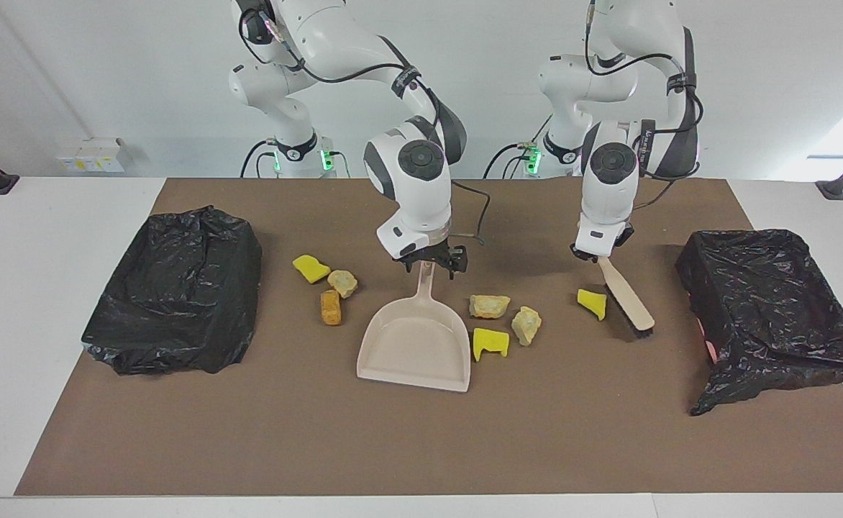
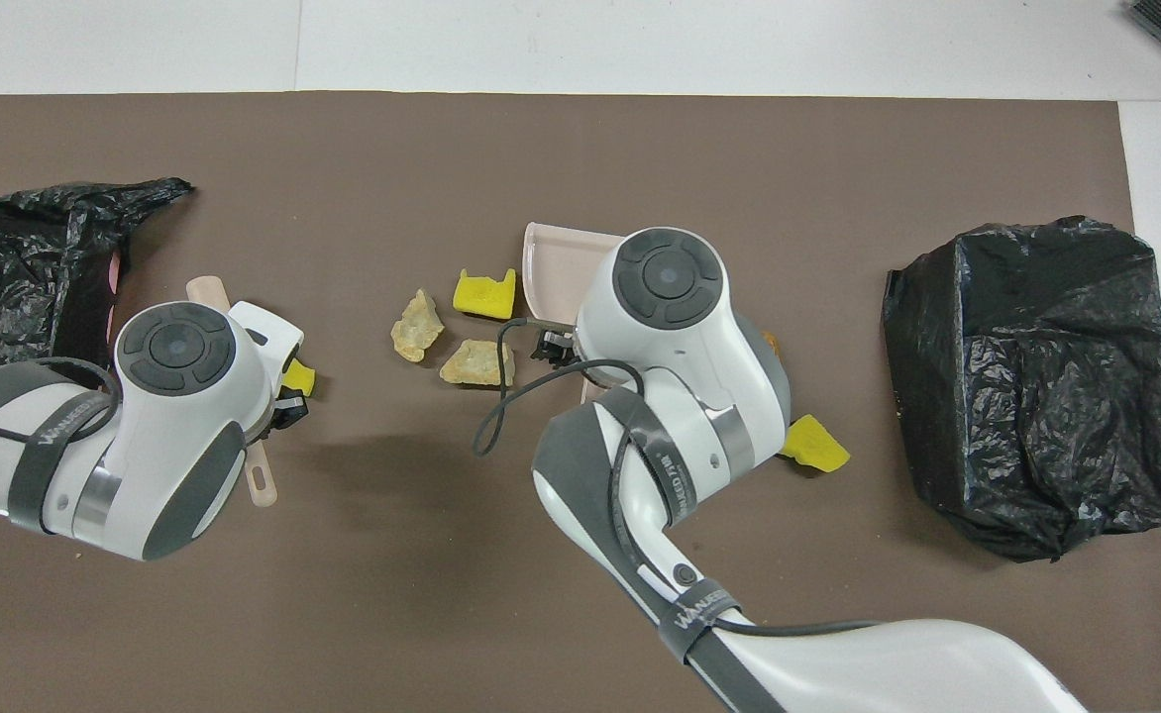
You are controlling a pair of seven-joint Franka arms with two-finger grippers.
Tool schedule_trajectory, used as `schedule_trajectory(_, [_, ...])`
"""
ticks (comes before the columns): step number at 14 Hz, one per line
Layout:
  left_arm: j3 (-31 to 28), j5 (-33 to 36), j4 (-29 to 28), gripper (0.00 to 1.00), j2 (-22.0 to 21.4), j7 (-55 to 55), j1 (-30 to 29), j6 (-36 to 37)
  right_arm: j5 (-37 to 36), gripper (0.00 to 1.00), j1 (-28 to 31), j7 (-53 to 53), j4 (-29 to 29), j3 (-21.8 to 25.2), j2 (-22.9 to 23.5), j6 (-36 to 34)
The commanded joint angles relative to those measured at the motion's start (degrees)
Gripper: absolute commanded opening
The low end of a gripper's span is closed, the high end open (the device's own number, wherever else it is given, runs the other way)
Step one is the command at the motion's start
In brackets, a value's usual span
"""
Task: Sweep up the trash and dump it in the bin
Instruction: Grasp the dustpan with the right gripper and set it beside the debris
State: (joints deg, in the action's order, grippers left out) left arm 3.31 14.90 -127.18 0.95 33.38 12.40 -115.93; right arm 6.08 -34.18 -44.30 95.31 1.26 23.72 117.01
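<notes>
Trash scraps (image 1: 490, 306) look light and crumbly, best pushed rather than gripped: yellow sponge bits, pale foam lumps, one cork-like chunk (image 1: 330, 307). Four lie on the surface between the two tools; three lie beside the right tool (image 1: 429, 264), toward its arm's end. That tool sits at the dustpan (image 1: 414, 345) handle, fingers unreadable. The left tool (image 1: 598, 252) clamps the brush (image 1: 626, 295) by a sponge piece (image 1: 592, 303).

In the overhead view, the right arm covers most of the beige plastic dustpan (image 2: 553, 259), and the orange-brown cork-like chunk (image 2: 770, 343) barely shows.
</notes>
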Motion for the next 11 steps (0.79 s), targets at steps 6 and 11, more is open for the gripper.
schedule_trajectory(6, [0.99,-11.55,-4.04,0.00,-2.01,-14.13,-0.01,-9.57,0.60,0.19,0.07,4.65,3.92,0.06,-1.57,1.64])
schedule_trajectory(11, [0.82,-12.09,-3.68,0.00,-1.74,-14.22,0.34,-10.01,2.00,0.00,0.95,6.32,3.30,-0.03,-1.39,2.51])
